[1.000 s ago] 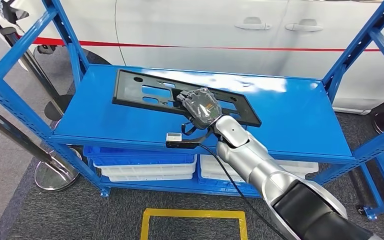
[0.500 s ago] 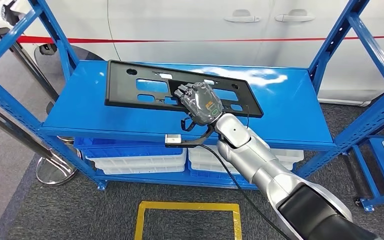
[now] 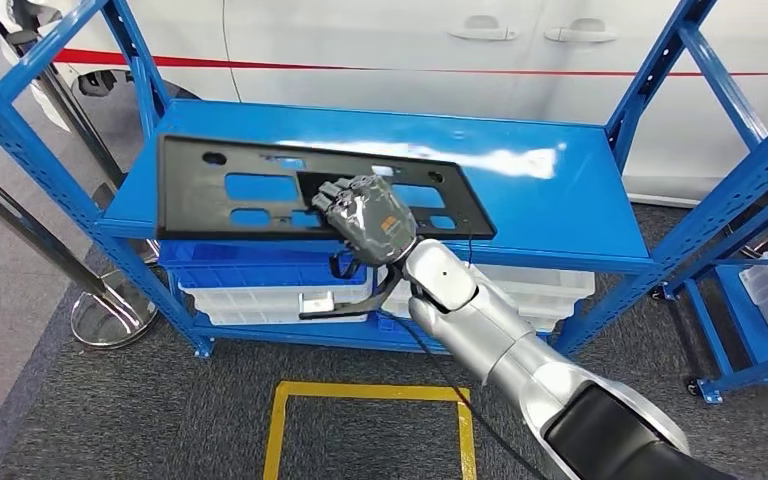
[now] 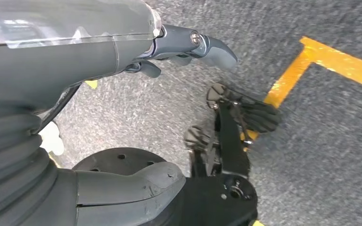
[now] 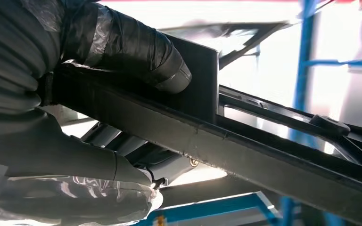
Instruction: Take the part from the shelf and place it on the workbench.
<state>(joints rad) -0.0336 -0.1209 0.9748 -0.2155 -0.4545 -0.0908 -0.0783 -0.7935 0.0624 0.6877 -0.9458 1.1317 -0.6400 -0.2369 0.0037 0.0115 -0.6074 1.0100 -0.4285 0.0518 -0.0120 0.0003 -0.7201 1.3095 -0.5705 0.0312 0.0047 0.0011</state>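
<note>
We have the black part (image 3: 300,190), a long flat plate with cut-outs, clamped near its middle in our right hand (image 3: 365,215). In the right wrist view the thumb lies on one face of the plate and the fingers (image 5: 136,54) wrap the other, closed tight on its near long edge. Gripping it about midway along its length makes sense to us: the plate runs out well to either side of the fingers, so a central hold should keep it from tipping at one end.

The part sits off the blue shelf (image 3: 550,215) surface; its near edge and one end hang out past the shelf's front lip, while the far edge beyond our fingers is above the shelf top. We judge the lift done and the carry to the worktop not yet begun.

Our left hand (image 4: 122,42) hangs over grey carpet with a yellow floor line (image 4: 320,66) nearby; its fingers are loosely spread and hold nothing, leaving the job to the right.

Below the fingers, blue and white bins (image 3: 260,290) sit on the lower shelf level.
</note>
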